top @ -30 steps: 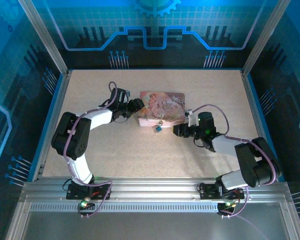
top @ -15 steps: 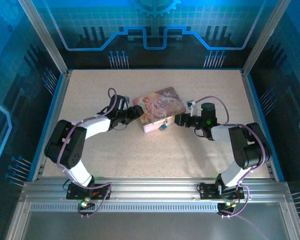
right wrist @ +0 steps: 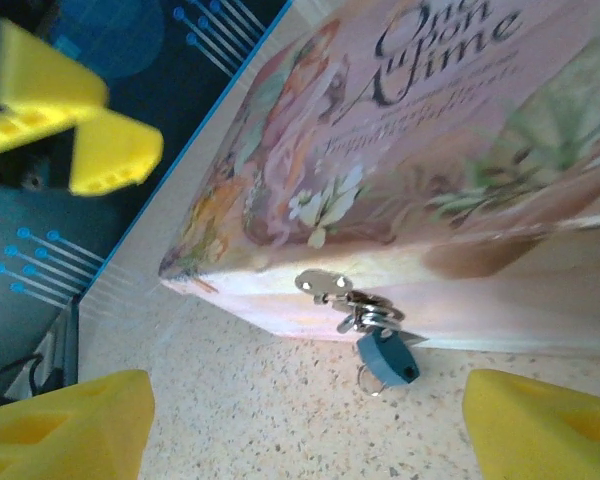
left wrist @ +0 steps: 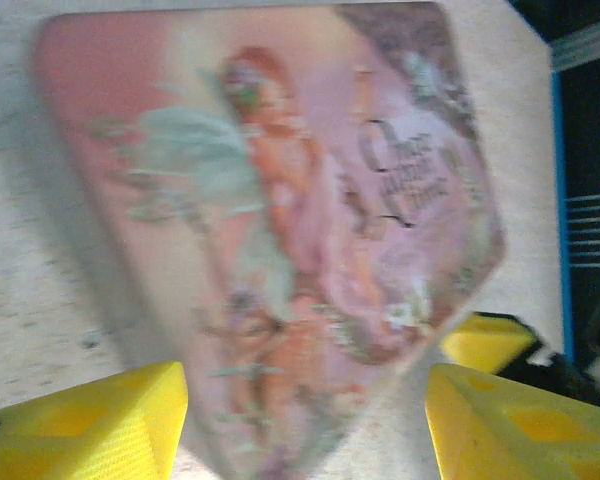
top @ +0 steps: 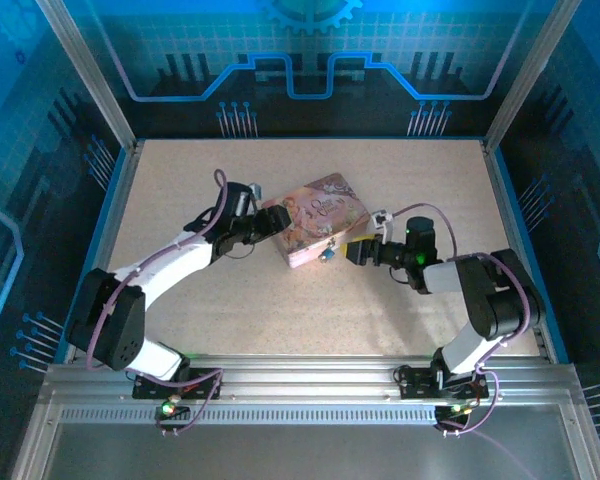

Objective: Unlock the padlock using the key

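Padlock [right wrist: 385,358] hangs from tin's [right wrist: 410,120] front hasp [right wrist: 320,283]; right gripper [right wrist: 305,392], jaws apart, should approach it squarely while left gripper [left wrist: 302,380], jaws apart at tin's opposite end, braces.

Speckled beige surface [top: 280,310], blue-trimmed at left, right and far edges. Blue printed circuit-pattern panels [top: 180,40] enclose three sides. Aluminium posts [top: 88,75] at far corners; slotted aluminium rail [top: 310,378] along near edge. Lighting blue-tinted, even.
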Motion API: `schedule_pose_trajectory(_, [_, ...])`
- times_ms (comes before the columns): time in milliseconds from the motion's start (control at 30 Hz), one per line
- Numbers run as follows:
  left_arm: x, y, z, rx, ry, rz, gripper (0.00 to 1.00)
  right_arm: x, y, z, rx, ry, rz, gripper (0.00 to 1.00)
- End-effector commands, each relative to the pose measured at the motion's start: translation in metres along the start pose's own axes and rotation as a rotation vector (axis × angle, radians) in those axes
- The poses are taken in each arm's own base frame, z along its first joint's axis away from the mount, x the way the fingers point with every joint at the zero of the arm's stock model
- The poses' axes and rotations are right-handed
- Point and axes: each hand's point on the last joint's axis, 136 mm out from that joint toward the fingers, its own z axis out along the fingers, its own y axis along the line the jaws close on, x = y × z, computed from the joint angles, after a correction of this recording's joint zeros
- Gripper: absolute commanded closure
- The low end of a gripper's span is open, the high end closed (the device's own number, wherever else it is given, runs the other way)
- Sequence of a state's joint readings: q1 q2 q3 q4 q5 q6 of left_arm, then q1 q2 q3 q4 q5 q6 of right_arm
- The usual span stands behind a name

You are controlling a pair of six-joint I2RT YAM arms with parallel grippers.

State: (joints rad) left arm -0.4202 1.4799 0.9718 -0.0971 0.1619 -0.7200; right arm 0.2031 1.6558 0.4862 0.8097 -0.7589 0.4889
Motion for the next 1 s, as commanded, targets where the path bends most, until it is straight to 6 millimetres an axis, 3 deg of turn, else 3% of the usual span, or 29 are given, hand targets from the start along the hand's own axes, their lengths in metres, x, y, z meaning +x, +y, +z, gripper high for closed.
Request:
schedule_pose_trajectory(0, [0.006,-0.033,0.000,0.060,0.047,0.070,0.37,0.003,0.006,0.013,-0.064,0.007,0.001,0.19])
schedule_pose_trajectory(133, [0.012,-0.052,0.017,0.110,0.091,0.075,0.40,0.005,0.001,0.027,-0.079,0.013,0.010,0.19])
schedule_pose_trajectory(233, [0.014,-0.055,0.030,0.117,0.117,0.071,0.41,0.005,0.000,0.035,-0.090,0.018,0.004,0.20])
schedule_pose_trajectory(467, [0.017,-0.050,0.051,0.099,0.148,0.059,0.43,0.007,-0.004,0.046,-0.103,0.033,0.006,0.23])
schedule_pose_trajectory(967, [0.027,-0.032,0.073,0.059,0.186,0.032,0.43,0.013,0.004,0.056,-0.155,0.058,0.005,0.36])
